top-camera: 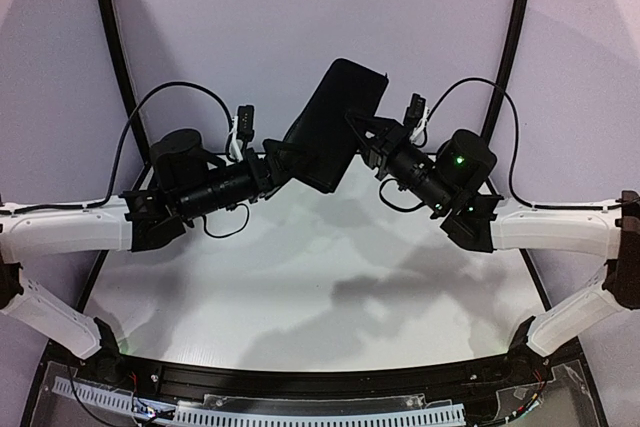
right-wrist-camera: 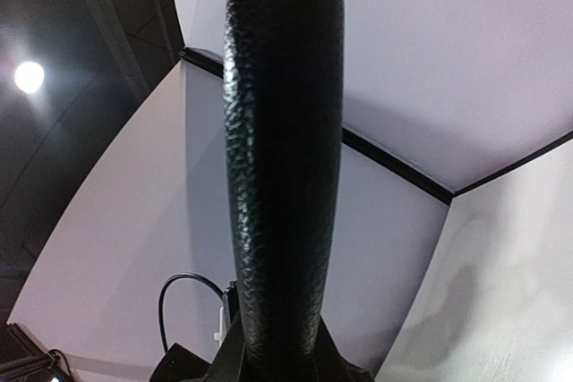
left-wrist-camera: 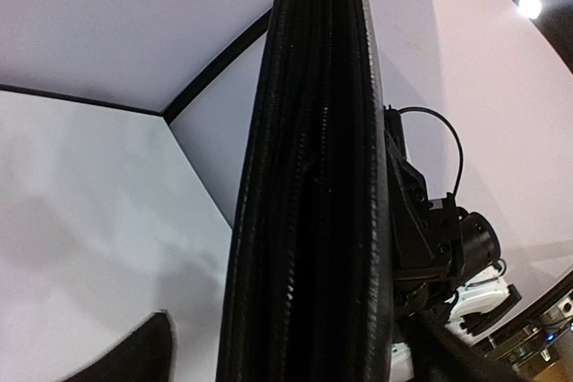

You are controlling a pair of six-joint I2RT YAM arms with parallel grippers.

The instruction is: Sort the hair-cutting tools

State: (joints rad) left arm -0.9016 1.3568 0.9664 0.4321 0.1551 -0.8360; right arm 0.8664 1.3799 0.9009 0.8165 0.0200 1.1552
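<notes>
The hair-cutting tools are out of view in every frame. A large black zip case (top-camera: 335, 122) hangs tilted in the air above the table's far side, between both arms. My right gripper (top-camera: 367, 142) is shut on the case's rounded, textured spine (right-wrist-camera: 282, 131), with both fingers pressed against it at the bottom of the right wrist view. My left gripper (top-camera: 288, 154) stands open around the opposite zipped edge (left-wrist-camera: 309, 176). Its two fingers are both visible, one on each side of the case.
The white table (top-camera: 320, 277) lies below the raised case, showing only the arms' shadows. A black rail (top-camera: 320, 382) runs along its near edge. Black frame poles (top-camera: 115, 47) rise at the back corners, and cables (top-camera: 165, 97) loop off both wrists.
</notes>
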